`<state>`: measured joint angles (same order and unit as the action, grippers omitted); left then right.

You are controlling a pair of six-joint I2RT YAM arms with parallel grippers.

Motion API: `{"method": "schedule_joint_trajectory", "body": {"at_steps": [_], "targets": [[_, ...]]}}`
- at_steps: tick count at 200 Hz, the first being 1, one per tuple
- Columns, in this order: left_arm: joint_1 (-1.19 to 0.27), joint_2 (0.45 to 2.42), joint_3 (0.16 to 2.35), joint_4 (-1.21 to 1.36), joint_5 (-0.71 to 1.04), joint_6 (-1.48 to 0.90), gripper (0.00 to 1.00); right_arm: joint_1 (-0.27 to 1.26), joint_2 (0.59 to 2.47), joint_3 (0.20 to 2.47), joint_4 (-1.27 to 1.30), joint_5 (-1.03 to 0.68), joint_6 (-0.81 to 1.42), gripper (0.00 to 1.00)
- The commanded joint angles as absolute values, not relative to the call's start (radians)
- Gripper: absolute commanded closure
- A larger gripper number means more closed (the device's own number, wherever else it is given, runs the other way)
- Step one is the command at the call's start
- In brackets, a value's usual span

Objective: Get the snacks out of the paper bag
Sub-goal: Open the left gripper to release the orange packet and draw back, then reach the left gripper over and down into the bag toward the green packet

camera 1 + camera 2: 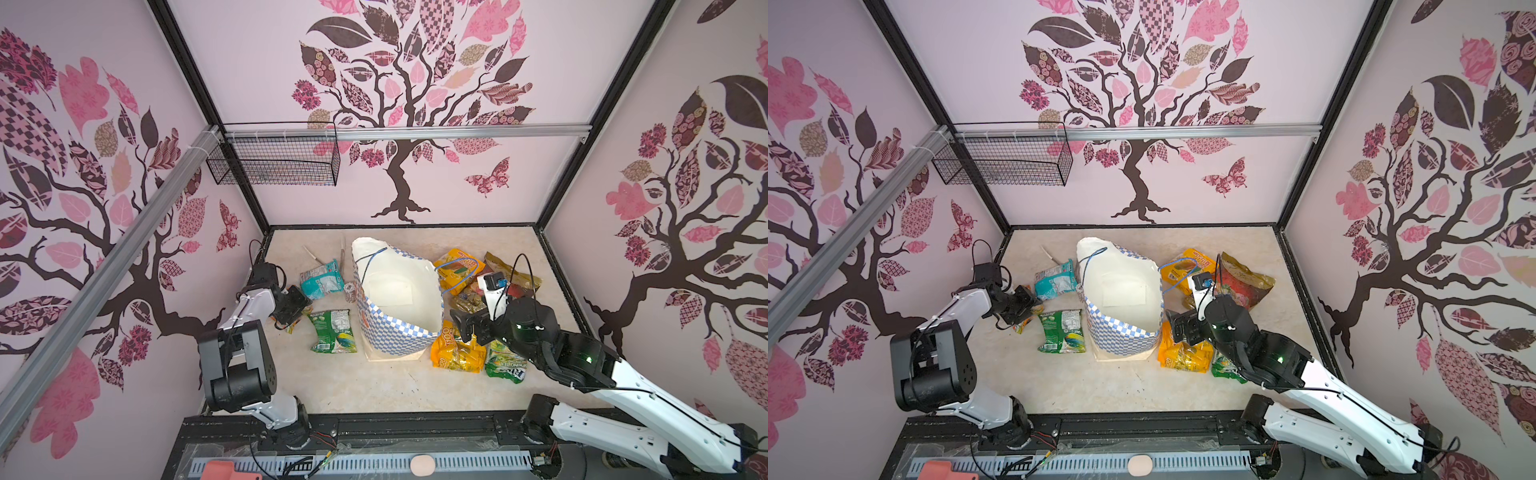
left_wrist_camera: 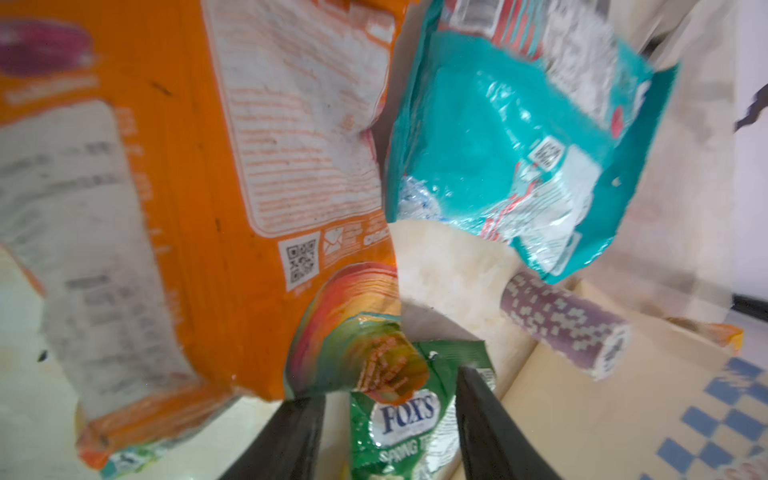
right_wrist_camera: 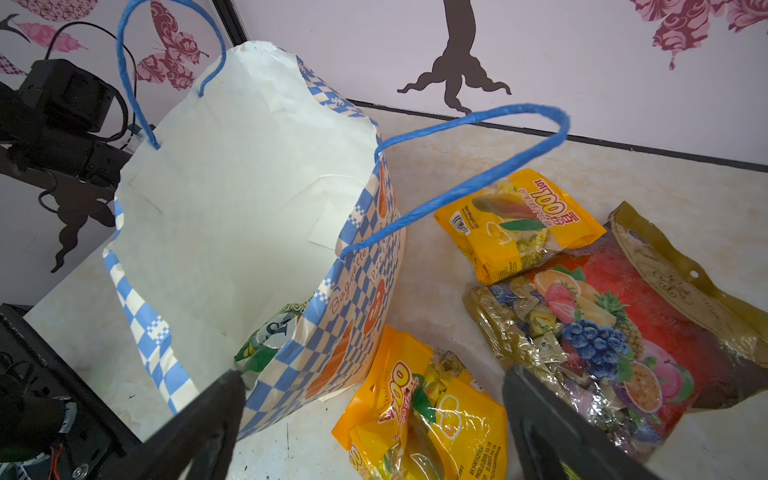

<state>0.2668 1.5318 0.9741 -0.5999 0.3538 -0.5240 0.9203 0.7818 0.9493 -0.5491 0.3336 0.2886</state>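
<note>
You can place everything from the paper bag [image 1: 395, 328]. It stands upright mid-table: stiff blue-and-white checked paper with round orange logos, a matte, creased white inside and thin twisted blue cord handles. Its mouth gapes, and in the right wrist view a green-and-white packet [image 3: 270, 336] lies low inside against the wall.

The snacks outside the bag are all crinkly glossy film. On the bag's left-arm side lie a teal packet [image 1: 322, 282] and a green packet [image 1: 332, 332], with a small purple patterned cup [image 2: 561, 324] just beside the bag's wall. An orange packet [image 2: 166, 208] with white print panels sits beneath the left gripper [image 2: 388, 386].

On the right-arm side you have:
- a yellow-orange packet [image 3: 511, 232] under the bag's drooping handle;
- a second yellow-orange packet [image 3: 424, 415] just beside its base;
- a larger gold-red pouch [image 3: 623, 311] with a fruit picture;
- another green packet [image 1: 505, 365].

The left gripper's dark fingers stand partly apart and clamp nothing. The orange packet's corner is at one fingertip, but you cannot tell whether it touches. The right gripper [image 3: 374, 395] is spread wide and empty, just beside the bag's outer wall and above the second yellow-orange packet.
</note>
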Motion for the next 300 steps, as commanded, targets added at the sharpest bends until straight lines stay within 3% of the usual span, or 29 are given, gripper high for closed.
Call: {"method": "schedule_joint_trajectory", "body": {"at_steps": [1, 72, 127, 222, 244, 300], "targets": [[0.262, 1.444, 0.968, -0.520, 0.343, -0.517, 0.38, 0.918, 0.774, 0.997, -0.550, 0.312, 0.317, 0.00], [0.208, 1.067, 0.961, -0.489, 0.282, -0.514, 0.26, 0.918, 0.825, 1.066, -0.571, 0.226, 0.354, 0.00], [-0.048, 0.980, 1.263, -0.641, 0.143, -0.410, 0.19, 0.916, 0.898, 1.089, -0.527, 0.146, 0.374, 0.00], [-0.755, 1.328, 1.772, -0.987, -0.171, -0.235, 0.22, 0.918, 0.906, 1.083, -0.530, 0.157, 0.383, 0.00], [-0.824, 1.428, 1.814, -1.045, -0.230, -0.216, 0.23, 0.917, 0.896, 1.078, -0.535, 0.165, 0.385, 0.00], [-0.844, 1.554, 1.789, -1.112, -0.148, -0.244, 0.24, 0.917, 0.853, 1.055, -0.549, 0.198, 0.388, 0.00]]}}
